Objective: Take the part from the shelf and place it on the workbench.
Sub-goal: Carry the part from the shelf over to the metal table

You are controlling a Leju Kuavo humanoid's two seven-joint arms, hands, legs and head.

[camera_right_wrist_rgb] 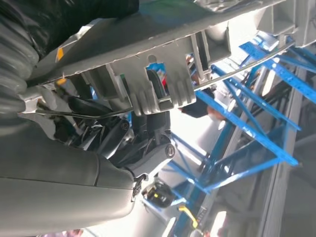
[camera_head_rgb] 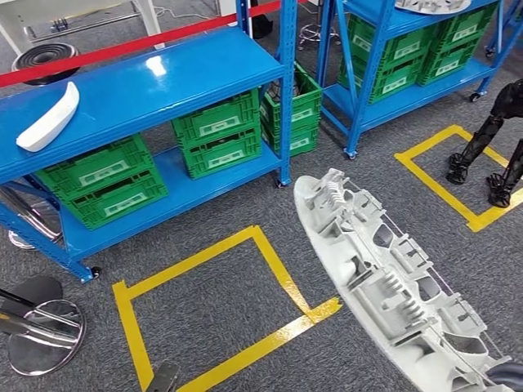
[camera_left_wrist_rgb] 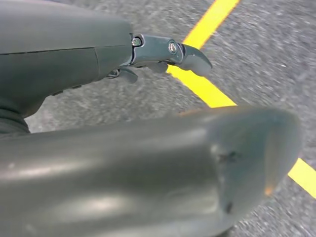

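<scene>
A long pale grey moulded part (camera_head_rgb: pixel 395 286), ribbed side up, hangs slanted over the carpet at the lower right of the head view. My right hand (camera_head_rgb: pixel 511 377) holds it at its near end, at the picture's bottom corner. In the right wrist view the dark fingers (camera_right_wrist_rgb: pixel 123 140) curl round the ribbing of the part (camera_right_wrist_rgb: pixel 156 29). My left hand (camera_left_wrist_rgb: pixel 123 158) hangs over the carpet beside yellow tape, fingers (camera_left_wrist_rgb: pixel 168 49) stretched out and holding nothing. A second, smooth white part (camera_head_rgb: pixel 49 118) lies on the top board of the blue shelf (camera_head_rgb: pixel 185 82).
Green crates (camera_head_rgb: pixel 216 131) fill the lower board of the blue shelf; a second blue shelf (camera_head_rgb: pixel 407 90) with crates stands at the back right. Yellow tape squares (camera_head_rgb: pixel 203 261) mark the carpet. Chrome stool bases (camera_head_rgb: pixel 43 335) sit at the lower left, a black legged robot at the right.
</scene>
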